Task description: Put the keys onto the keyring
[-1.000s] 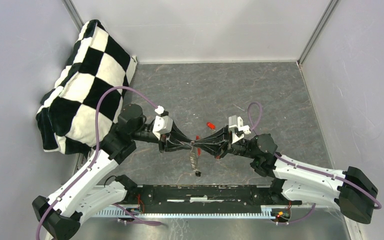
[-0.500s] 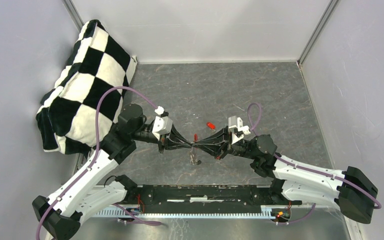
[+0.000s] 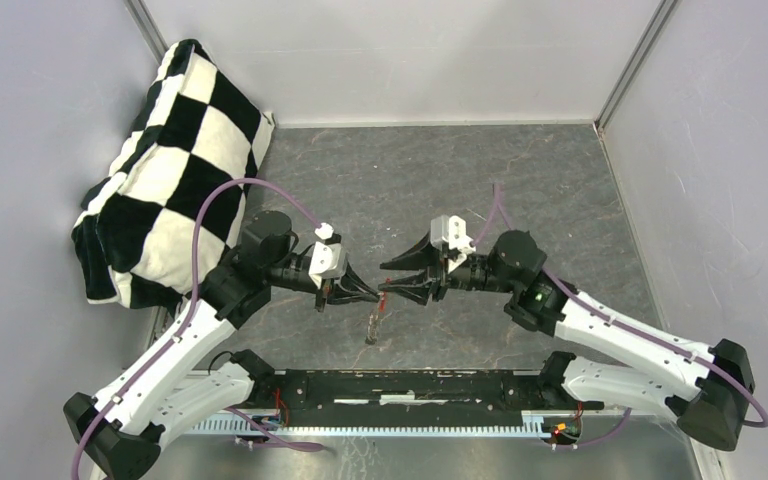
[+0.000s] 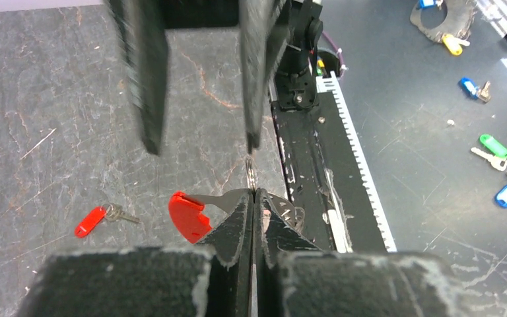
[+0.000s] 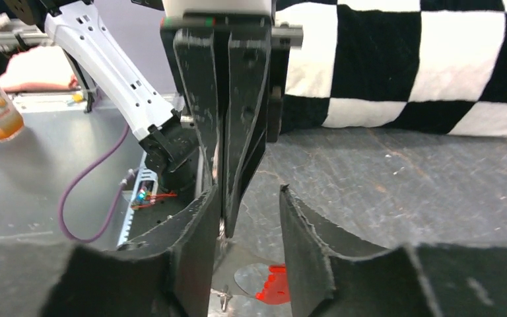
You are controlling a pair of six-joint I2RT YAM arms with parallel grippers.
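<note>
Keyring (image 4: 191, 214) partly hidden between the pressed tips of the left claw (image 4: 255, 193); right claw (image 4: 202, 146) blurred, its fingers cropped short of the wrist

My left arm (image 3: 175, 350) and right arm (image 3: 620, 335) are white with black joints; my left gripper (image 3: 372, 295) and right gripper (image 3: 384, 279) are black. A purple cable (image 3: 250, 181) loops off the left arm. The table (image 3: 410, 170) is dark grey, veined like marble. At upper left lies a black-and-white chequered cushion (image 3: 170, 150). The keyring (image 4: 188, 216) shows bright red and silver; the key (image 4: 91, 222) at lower left has a red head.
</note>
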